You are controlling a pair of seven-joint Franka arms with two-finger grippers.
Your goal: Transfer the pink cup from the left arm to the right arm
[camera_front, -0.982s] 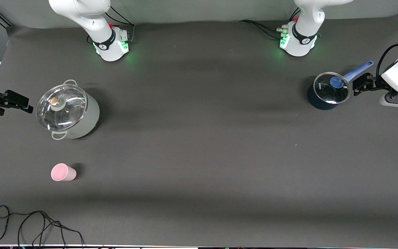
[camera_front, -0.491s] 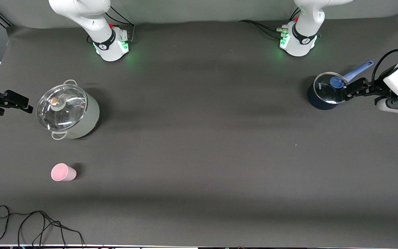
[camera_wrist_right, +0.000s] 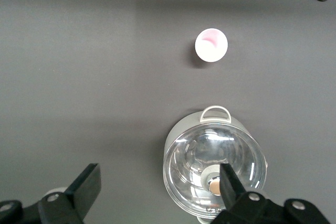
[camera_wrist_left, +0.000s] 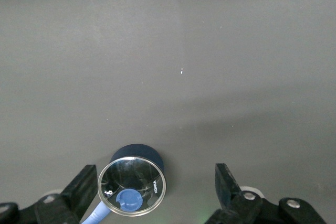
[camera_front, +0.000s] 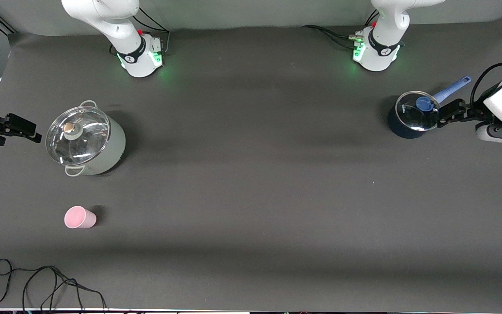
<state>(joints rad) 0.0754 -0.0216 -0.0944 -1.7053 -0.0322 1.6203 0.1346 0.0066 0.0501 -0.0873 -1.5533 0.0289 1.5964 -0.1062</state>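
The pink cup (camera_front: 79, 217) (camera_wrist_right: 211, 44) stood on the table at the right arm's end, nearer my front camera than the big lidded pot (camera_front: 85, 141). I had the right gripper (camera_front: 13, 129) hanging spread beside that pot, and the left gripper (camera_front: 450, 112), spread too, over the small blue saucepan (camera_front: 412, 116).

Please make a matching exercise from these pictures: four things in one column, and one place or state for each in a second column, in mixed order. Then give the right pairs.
Column 1
1. small pale pink plastic cup
2. large pale green metal pot with glass lid
3. small dark blue saucepan with glass lid
4. left arm's tool

Column 2
A. open, beside the saucepan's lid
B. at the left arm's end of the table
C. at the right arm's end, standing on the table nearest the front camera
D. at the right arm's end, farther from the front camera than the cup

Pairs: 1-C, 2-D, 3-B, 4-A
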